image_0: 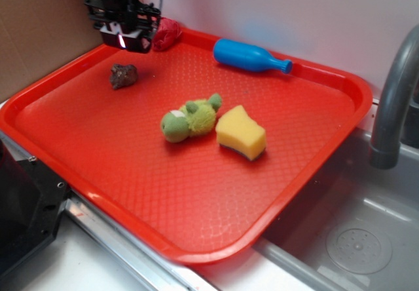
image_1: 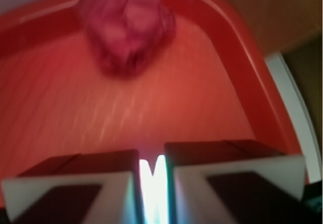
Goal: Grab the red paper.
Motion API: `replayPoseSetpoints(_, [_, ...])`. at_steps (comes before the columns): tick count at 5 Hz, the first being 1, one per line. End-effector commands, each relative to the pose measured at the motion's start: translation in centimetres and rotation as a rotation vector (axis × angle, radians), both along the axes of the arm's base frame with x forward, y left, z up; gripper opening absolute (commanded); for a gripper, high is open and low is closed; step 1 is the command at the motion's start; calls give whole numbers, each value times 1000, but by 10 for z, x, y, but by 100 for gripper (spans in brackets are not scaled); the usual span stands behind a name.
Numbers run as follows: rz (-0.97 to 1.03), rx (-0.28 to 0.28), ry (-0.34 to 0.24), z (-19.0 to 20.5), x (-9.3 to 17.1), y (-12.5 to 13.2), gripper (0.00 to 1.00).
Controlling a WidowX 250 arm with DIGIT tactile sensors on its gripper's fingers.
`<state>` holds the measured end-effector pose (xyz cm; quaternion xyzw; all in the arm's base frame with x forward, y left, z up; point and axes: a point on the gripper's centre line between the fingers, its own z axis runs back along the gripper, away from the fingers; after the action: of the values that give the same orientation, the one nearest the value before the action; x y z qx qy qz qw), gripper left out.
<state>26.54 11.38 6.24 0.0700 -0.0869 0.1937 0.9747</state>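
The red paper [image_0: 167,33] is a crumpled deep-red ball in the far left corner of the red tray [image_0: 196,193]. In the wrist view the red paper [image_1: 126,24] lies ahead of the fingers, near the tray's curved rim. My gripper [image_0: 127,38] hangs above the tray just left of the paper, not touching it. The gripper [image_1: 151,171] is shut, its two blocks nearly together with only a thin bright slit between them and nothing held.
A brown rocky lump [image_0: 123,75] lies below the gripper. A blue bottle [image_0: 249,56] lies at the tray's far edge. A green plush toy [image_0: 188,118] and a yellow sponge [image_0: 241,132] sit mid-tray. A grey faucet [image_0: 393,101] and a sink [image_0: 353,238] are at right.
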Motion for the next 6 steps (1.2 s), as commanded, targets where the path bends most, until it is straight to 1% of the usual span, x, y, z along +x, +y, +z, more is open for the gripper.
replayPoseSetpoints(1, [-49, -11, -59, 46, -14, -12, 0])
replayPoseSetpoints(2, [-46, -11, -49, 47, -12, -10, 0])
replayPoseSetpoints(3, [-38, 19, -66, 46, -6, 0, 100])
replayPoseSetpoints(4, [-50, 16, -92, 43, 7, 7, 100])
replayPoseSetpoints(5, [-87, 29, -98, 39, 21, 10, 100])
replayPoseSetpoints(6, [-99, 29, -94, 33, 32, 20, 100])
